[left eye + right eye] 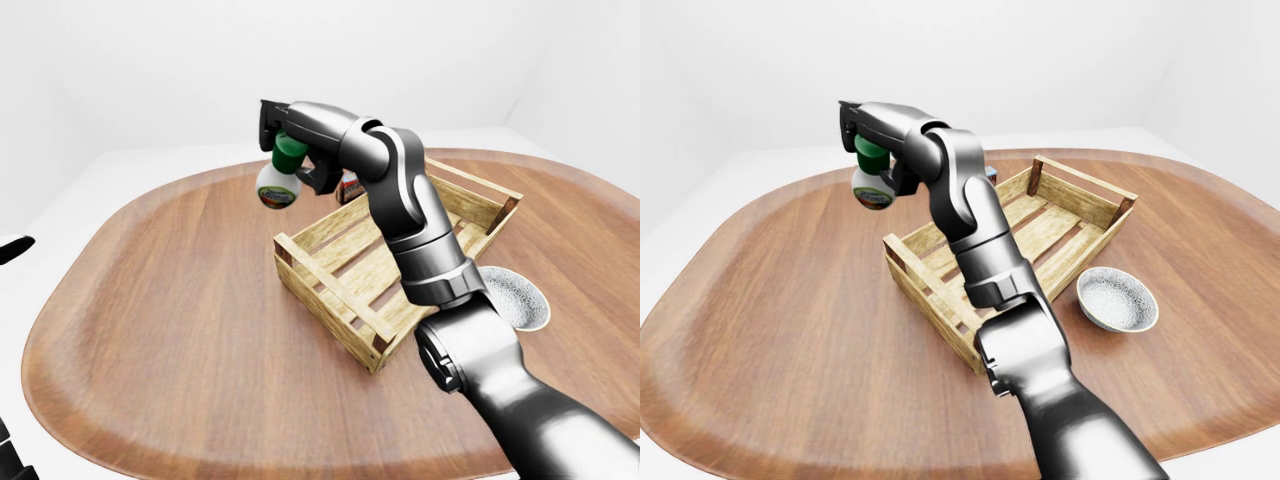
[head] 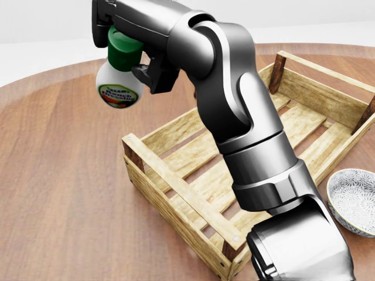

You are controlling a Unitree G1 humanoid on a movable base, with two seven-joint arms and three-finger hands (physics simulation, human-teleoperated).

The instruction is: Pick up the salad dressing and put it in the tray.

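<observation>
Your right hand (image 2: 126, 32) is clenched around the green cap of the salad dressing (image 2: 119, 73), so the bottle hangs clear above the table, left of the tray (image 2: 176, 190). Carry it over the tray's near rail before releasing.

The right arm is reaching up and leftward from the lower right of the head view, elbow bent, high above the tabletop (image 2: 53, 175). Its right hand (image 2: 126, 41) is gripping the salad dressing (image 2: 119, 75) by the green cap, fingers (image 2: 153, 75) closed round it.
</observation>
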